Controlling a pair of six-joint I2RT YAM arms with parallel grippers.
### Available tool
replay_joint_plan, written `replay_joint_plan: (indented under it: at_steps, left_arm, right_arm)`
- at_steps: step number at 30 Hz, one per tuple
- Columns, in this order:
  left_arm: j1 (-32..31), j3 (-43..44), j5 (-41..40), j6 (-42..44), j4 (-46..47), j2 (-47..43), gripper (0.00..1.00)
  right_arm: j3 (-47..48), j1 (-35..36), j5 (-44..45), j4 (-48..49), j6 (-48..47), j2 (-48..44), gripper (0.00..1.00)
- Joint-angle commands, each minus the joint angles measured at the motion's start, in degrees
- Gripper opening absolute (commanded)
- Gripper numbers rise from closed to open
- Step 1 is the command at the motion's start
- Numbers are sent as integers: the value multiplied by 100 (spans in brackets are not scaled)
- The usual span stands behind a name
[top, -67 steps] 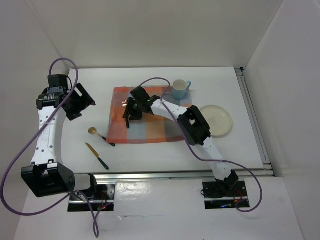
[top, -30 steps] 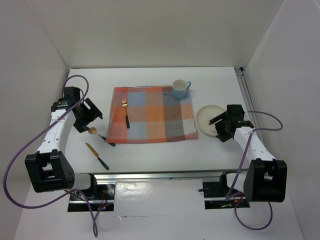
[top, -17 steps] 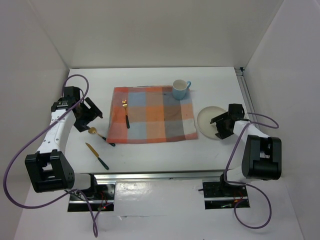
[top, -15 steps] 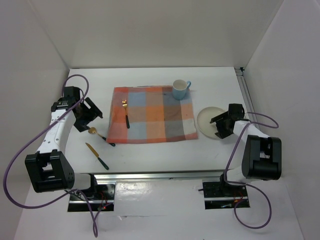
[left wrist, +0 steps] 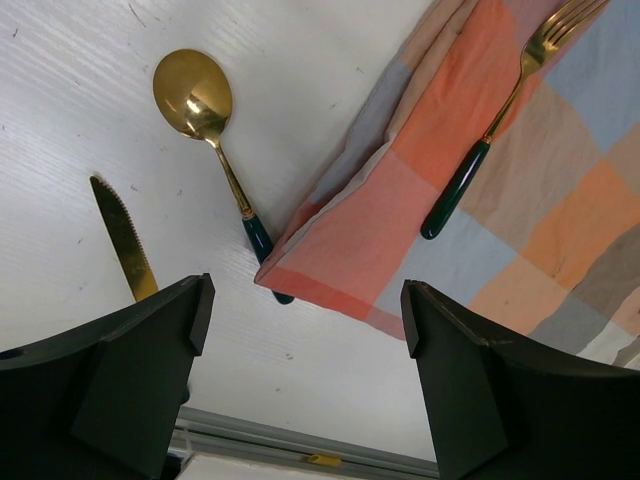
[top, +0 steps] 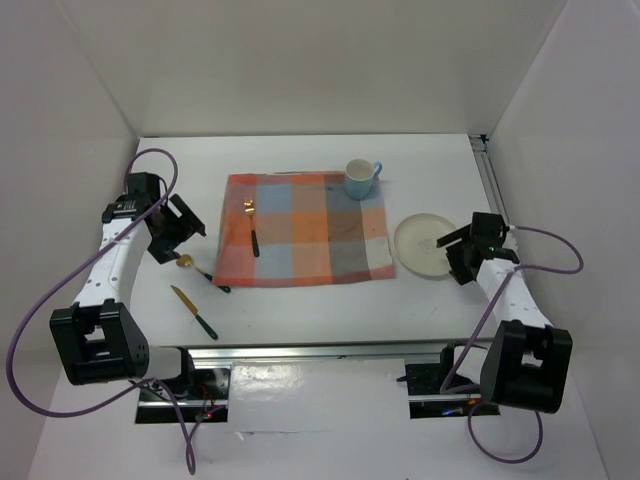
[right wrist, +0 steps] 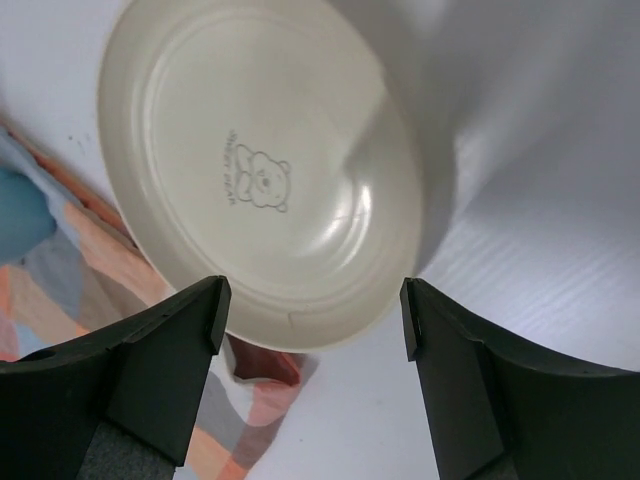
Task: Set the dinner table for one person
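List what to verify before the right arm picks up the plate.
Right gripper open: ok.
Plate rim between its fingers: ok; contact cannot tell.
Plate clear of the cloth: cannot tell; rim and cloth corner meet.
Cloth middle bare for the plate: ok; fork at left, cup at far right corner.
Spoon free of cloth: not ok; handle end lies under its corner.
Left gripper open, holding nothing: ok.

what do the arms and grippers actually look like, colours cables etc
The left arm and right arm have white links with boxy black joint housings and black bases. A purple cable loops from each. The left gripper and right gripper are matte black, with wide, flat, blocky fingers.
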Motion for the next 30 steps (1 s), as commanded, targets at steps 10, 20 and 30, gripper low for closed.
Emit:
replay_joint_plan:
  at_steps: [10, 20, 30]
  left_arm:
    - [-9, 338, -58, 107, -38, 16, 94]
    - [-9, 286, -347, 107, -91, 6, 95]
    - [-9, 566, -646, 37, -328, 402, 95]
  right_arm:
    - [-450, -163, -574, 1007, -173, 1024, 67]
    - [-150, 126, 128, 717, -620, -107, 0]
    - [1176, 3014, 76, 400, -762, 22, 0]
